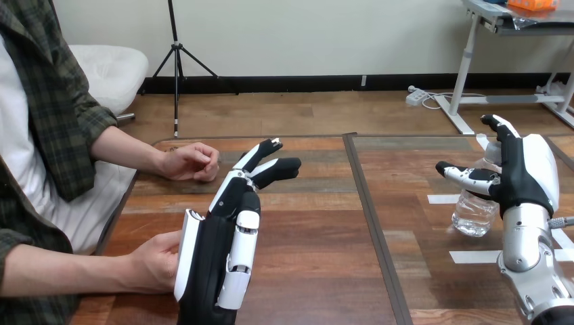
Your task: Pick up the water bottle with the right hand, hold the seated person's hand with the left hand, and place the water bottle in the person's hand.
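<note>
Black left hand point(211, 261) and right hand point(520, 177) wear white shells point(187, 254).

water bottle point(474, 215): partly hidden behind right hand point(524, 176) | person's nearer hand point(157, 263): fingers hidden behind left hand point(216, 257), contact unclear

Head camera, facing forward and down, close above the table point(325, 223)

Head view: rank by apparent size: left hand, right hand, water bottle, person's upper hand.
1. left hand, nearest the camera.
2. right hand.
3. water bottle, partly hidden by the right hand, and the person's upper hand: alike, unranked.
</note>
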